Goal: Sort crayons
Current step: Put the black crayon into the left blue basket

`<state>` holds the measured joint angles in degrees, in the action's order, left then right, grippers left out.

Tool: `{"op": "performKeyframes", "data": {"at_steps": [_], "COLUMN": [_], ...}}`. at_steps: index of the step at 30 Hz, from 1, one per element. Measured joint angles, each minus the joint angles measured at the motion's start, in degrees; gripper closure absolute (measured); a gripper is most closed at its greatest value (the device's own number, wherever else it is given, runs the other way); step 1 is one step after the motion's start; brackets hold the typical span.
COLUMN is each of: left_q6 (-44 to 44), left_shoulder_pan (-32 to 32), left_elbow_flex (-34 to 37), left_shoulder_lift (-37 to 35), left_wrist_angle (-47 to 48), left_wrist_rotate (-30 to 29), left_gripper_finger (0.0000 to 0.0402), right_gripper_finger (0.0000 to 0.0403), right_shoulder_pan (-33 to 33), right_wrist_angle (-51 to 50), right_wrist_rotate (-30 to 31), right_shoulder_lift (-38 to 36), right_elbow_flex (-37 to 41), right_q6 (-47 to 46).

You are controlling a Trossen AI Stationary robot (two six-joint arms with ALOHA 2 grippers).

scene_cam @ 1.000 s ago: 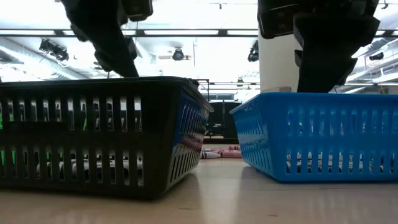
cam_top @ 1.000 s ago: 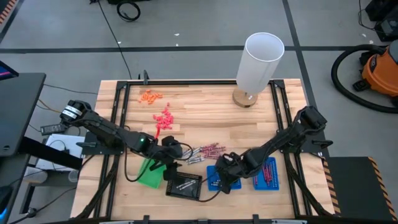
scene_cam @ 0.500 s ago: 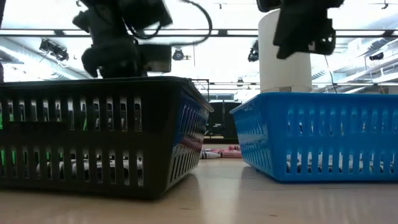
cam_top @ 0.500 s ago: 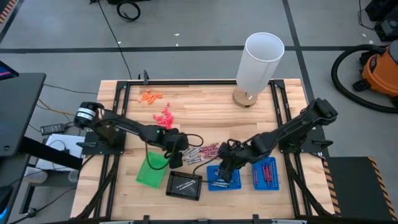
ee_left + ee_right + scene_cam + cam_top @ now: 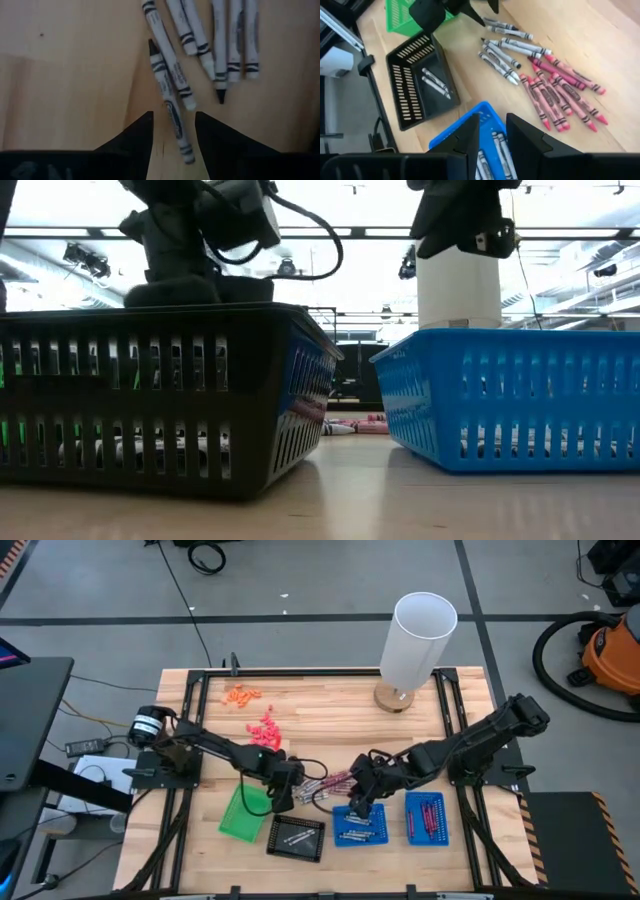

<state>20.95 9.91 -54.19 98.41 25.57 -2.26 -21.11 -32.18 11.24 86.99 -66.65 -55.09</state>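
L gripper [image 5: 173, 117] parted astride a grey crayon [image 5: 170, 102] at pile's edge nearest black tray [image 5: 417, 82]; centre, then pinch. R gripper [image 5: 492, 130] apart, prob. empty, over blue tray [image 5: 485, 117].

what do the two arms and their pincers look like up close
Both arms are dark, jointed and slim. The left arm has a silver cylindrical joint near its base and a black cable looping by its pincer. Each pincer, including the right pincer, ends in two black, tapering fingers.
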Motion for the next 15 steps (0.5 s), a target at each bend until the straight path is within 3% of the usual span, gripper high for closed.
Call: {"op": "performKeyframes", "data": {"at_steps": [15], "left_q6": [-1.06], "left_shoulder_pan": [1.18], "left_elbow_flex": [-0.07], "left_shoulder_lift": [2.65], "left_wrist_angle": [0.53], "left_wrist_rotate": [-4.16], "left_gripper_finger": [0.0263], "right_gripper_finger": [0.0299], "right_shoulder_pan": [1.45], "right_wrist_angle": [0.79], "right_wrist_rotate": [0.68], "right_shoulder_lift": [-0.03], "right_elbow_flex": [-1.95], "right_q6": [3.06]}}
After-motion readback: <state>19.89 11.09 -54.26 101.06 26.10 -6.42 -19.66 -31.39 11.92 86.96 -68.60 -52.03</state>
